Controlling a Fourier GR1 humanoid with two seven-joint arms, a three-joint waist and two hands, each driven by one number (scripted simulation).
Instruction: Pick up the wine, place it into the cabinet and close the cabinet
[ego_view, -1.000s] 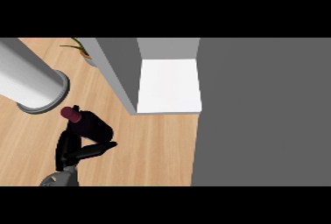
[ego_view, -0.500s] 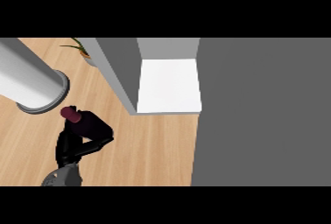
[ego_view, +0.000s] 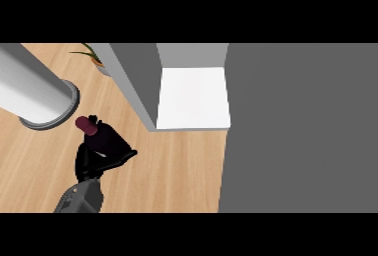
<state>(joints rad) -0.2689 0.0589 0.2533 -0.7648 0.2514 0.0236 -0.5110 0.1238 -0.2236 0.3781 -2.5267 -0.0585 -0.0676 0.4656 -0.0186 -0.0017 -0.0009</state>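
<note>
Wooden counter (ego_view: 170, 170) carries wine bottle (ego_view: 100, 137), plant (ego_view: 92, 55)

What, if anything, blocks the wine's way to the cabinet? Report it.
Nothing visible does. The hand is curled round the wine, and only bare counter lies between it and the open cabinet.

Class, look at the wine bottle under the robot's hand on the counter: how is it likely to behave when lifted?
The wine bottle looks rigid, so it probably will not flex. Its dark surface looks smooth, so it may slip in the hand curled round it. Being round and narrow at its red top, it would likely roll if laid on the counter.
</note>
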